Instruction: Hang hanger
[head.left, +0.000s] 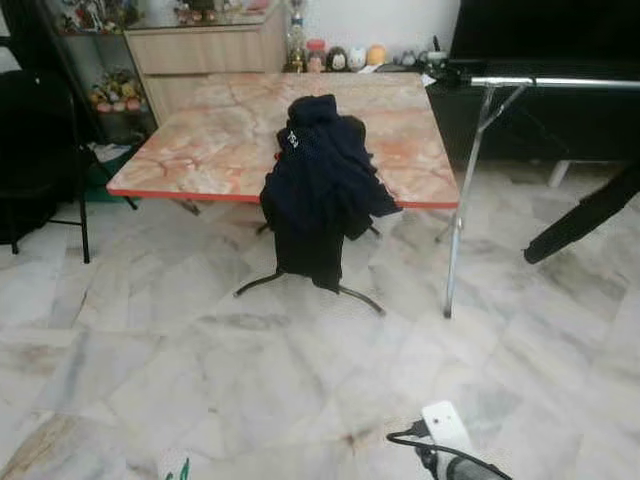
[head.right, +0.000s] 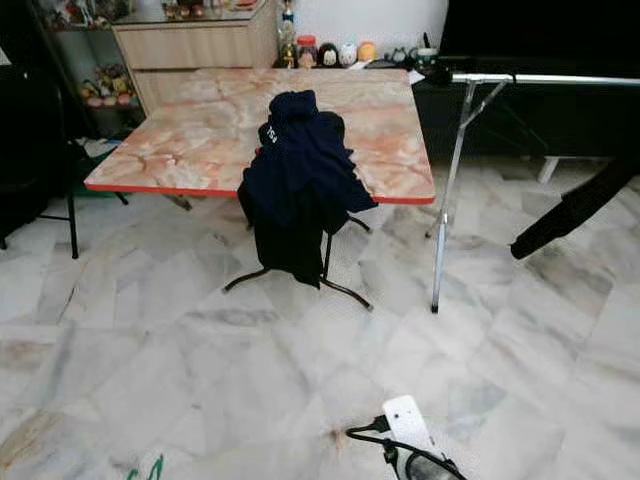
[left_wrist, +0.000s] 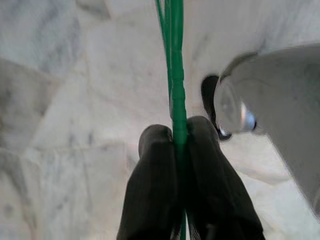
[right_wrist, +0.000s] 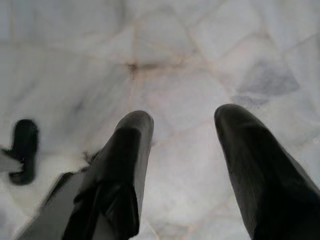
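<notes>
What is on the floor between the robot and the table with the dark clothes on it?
Just bare marble floor. In the head views, nothing lies between the robot and the table with the dark clothes.

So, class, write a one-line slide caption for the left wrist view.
Left gripper shut on a thin green hanger, held above the marble floor.

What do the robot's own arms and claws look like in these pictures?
Each claw has two long, rounded, matte black fingers: left claw, right claw. The right arm shows a dark body, a white block and a looping black cable.
</notes>
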